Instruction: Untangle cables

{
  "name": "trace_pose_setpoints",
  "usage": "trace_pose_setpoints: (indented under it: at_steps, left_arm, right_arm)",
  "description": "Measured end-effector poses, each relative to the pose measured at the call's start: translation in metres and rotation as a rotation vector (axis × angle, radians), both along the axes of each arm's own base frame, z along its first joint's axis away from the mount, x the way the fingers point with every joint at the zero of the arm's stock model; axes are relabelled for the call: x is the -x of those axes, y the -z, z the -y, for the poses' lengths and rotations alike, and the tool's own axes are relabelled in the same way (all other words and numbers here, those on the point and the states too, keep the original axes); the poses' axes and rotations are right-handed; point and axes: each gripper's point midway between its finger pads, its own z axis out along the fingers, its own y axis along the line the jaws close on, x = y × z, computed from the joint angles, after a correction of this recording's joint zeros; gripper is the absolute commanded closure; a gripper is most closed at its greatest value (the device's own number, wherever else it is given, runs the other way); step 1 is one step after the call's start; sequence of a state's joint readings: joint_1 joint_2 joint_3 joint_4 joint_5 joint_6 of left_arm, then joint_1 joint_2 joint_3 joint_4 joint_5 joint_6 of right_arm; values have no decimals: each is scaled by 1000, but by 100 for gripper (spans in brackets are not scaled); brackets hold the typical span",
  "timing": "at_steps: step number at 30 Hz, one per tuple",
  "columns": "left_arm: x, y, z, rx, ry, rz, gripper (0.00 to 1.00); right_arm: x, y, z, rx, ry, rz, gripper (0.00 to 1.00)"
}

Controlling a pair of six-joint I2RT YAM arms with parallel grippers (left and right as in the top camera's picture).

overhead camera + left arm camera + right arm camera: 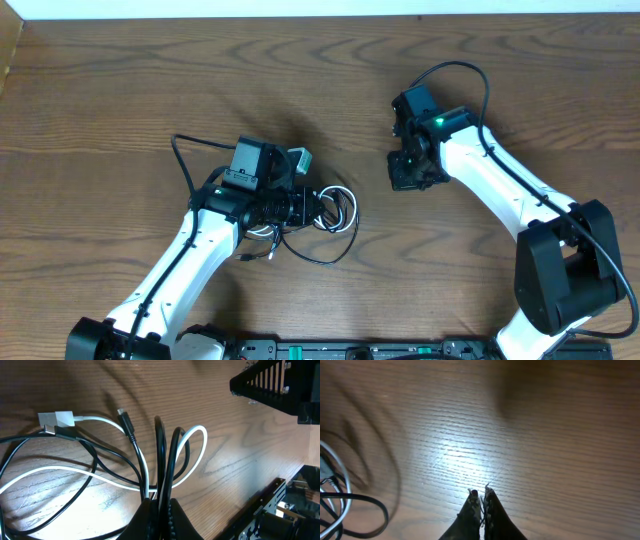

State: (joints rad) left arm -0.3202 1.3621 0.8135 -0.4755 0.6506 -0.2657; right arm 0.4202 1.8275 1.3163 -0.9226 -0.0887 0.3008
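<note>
Brown wood-grain worktop (120,90) with 2 arms on it – left arm (190,250) from the lower left of the overhead frame, right arm (500,190) from the lower right.

Cables (338,208): one small bundle just below centre of the overhead frame. It holds 1 white cord (197,440) and black cord (161,455); I can't tell whether the black is 1 length or 2. 3 plug ends show in the left wrist view: a white plug (56,418) at upper left, a black plug (62,431) touching it just below, and a small black plug (125,420) left of centre.

Overhead, the bundle's long axis runs approx. left-right, its loops bulging toward the right of the frame and a thin black strand trailing to the lower side. In the left wrist view the loops rise from bottom centre toward the top, and the two paired plugs point to the left edge.

Left jaws – clamped tight on the upright black and white loops at bottom centre. Right jaws – pressed together on nothing, over bare wood to the upper right of the bundle and apart from it; the cords only show at the left edge of that wrist view.
</note>
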Motion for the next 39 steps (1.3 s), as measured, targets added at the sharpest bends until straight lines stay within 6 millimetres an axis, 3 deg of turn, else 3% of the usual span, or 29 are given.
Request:
trace_pose_setpoints:
  at_steps: [2, 5, 10, 14, 20, 26, 29, 34, 39]
  left_arm:
    - [0, 0, 0, 0, 0, 0, 93]
    - [0, 0, 0, 0, 0, 0, 93]
    - [0, 0, 0, 0, 0, 0, 93]
    - [1, 0, 0, -2, 0, -5, 92]
    - [1, 0, 0, 4, 3, -6, 93]
    - [1, -14, 11, 77, 45, 31, 93]
    - [2, -28, 13, 105, 60, 76, 92]
    - [12, -66, 19, 192, 107, 172, 93]
    - [28, -97, 24, 280, 159, 234, 93]
  right_arm:
    - [4, -2, -10, -56, -55, -14, 85]
    - [23, -10, -42, -234, -253, -62, 74]
    - [51, -34, -88, -507, -514, -73, 65]
    - [58, -46, -103, -610, -598, -50, 63]
    - [56, -48, -109, -624, -640, -15, 63]
    - [45, -33, -104, -477, -613, 23, 58]
    - [39, -27, -103, -410, -599, 49, 59]
    - [21, -21, -100, -311, -530, 109, 69]
    - [-3, -14, -77, -150, -337, 158, 74]
